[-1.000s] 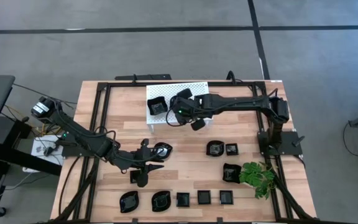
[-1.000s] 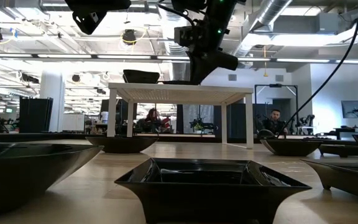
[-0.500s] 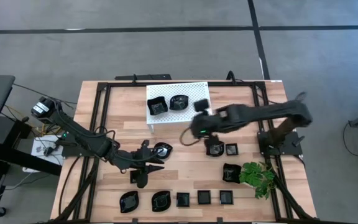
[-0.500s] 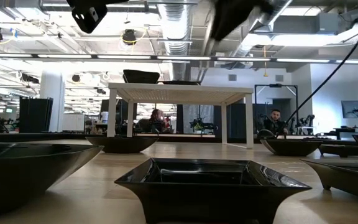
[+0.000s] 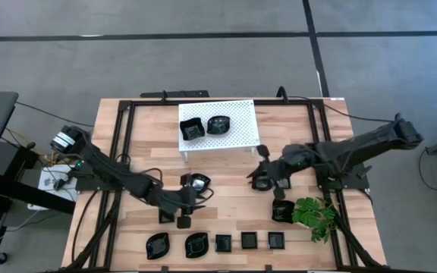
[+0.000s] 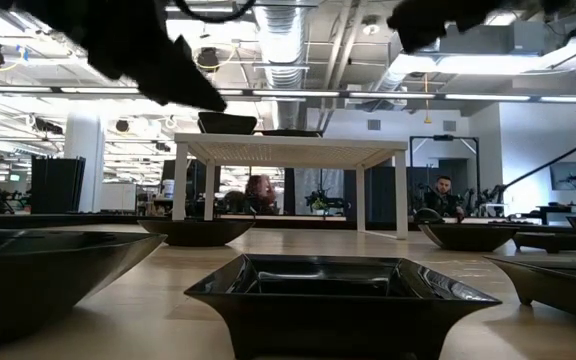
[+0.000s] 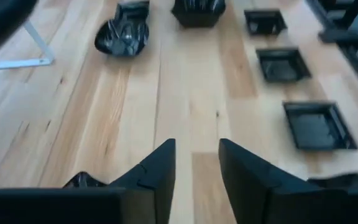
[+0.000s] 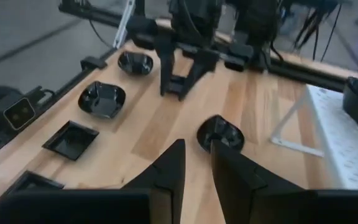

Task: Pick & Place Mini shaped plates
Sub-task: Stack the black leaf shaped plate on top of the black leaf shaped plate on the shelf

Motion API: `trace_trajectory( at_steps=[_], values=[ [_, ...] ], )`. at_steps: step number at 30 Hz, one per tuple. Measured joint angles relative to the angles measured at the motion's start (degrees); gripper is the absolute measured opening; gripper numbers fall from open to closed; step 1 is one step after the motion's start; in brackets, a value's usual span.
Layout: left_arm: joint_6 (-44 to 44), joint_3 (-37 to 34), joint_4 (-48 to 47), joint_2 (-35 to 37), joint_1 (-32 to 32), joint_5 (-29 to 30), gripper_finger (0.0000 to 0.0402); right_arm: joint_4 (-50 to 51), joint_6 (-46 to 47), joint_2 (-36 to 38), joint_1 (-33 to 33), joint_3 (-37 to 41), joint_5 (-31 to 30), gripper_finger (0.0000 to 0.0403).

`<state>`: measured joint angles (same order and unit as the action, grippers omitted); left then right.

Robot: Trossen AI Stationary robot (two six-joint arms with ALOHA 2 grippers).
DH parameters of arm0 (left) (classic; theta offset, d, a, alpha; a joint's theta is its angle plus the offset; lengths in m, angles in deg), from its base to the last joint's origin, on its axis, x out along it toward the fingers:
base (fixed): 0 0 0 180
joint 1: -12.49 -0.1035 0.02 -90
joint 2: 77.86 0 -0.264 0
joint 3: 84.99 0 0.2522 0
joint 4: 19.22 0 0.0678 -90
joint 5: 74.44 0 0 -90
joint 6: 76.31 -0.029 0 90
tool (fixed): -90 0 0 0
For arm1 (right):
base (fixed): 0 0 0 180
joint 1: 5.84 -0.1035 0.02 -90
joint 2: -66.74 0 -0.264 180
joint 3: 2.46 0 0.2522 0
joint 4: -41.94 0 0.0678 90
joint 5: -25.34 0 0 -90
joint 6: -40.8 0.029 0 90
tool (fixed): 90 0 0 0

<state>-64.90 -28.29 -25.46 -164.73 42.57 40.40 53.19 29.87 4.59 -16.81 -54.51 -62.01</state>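
Two mini shaped plates (image 5: 192,129) (image 5: 218,123) lie on the white rack (image 5: 237,114) at the table's far side. One plate (image 5: 198,183) rests on the table in the middle. A row of several plates (image 5: 223,243) lines the near edge, and others (image 5: 282,182) lie at the middle right. My left gripper (image 7: 197,149) hangs open over bare wood (image 5: 183,218) between the middle plate and the near row. My right gripper (image 8: 196,152) hovers beside the middle-right plates (image 5: 258,176), its fingers a narrow gap apart with nothing between them.
A green plant (image 5: 313,212) stands at the near right, beside a plate (image 5: 281,211). The rack stands on thin white legs (image 8: 291,134). Black frame rails (image 5: 124,152) run along the table's sides. Bare wood lies between the rack and the near row.
My right gripper has left the rack and swung toward the table's right and near side, tipping up from pointing down, to the middle-right plates. The plate it was over stays on the rack. My left gripper has sunk and moved a little toward the near edge.
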Motion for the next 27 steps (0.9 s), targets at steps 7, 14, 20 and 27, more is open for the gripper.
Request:
trace_trajectory(
  at_steps=[7, 14, 20, 27],
  values=[
    [4.65, 0.02, -12.91, -0.28, -2.72, -0.06, 0.0174, -9.91, 2.33, -0.9, -0.58, 4.84, -0.09, 0.0072],
    [5.0, 0.04, -19.07, -3.17, -4.64, -0.02, 0.0164, -10.14, 2.46, -1.35, -0.56, 4.82, -0.08, 0.0072],
    [4.1, 0.02, -19.47, -6.83, -5.76, -1.24, 0.0153, -9.96, 2.47, -1.95, -0.54, 4.82, -0.1, 0.0072],
    [4.21, 0.02, -19.47, -8.39, -6.2, -2.03, 0.0133, -10.01, 2.48, -1.97, -0.54, 4.82, -0.1, 0.0072]
  ],
)
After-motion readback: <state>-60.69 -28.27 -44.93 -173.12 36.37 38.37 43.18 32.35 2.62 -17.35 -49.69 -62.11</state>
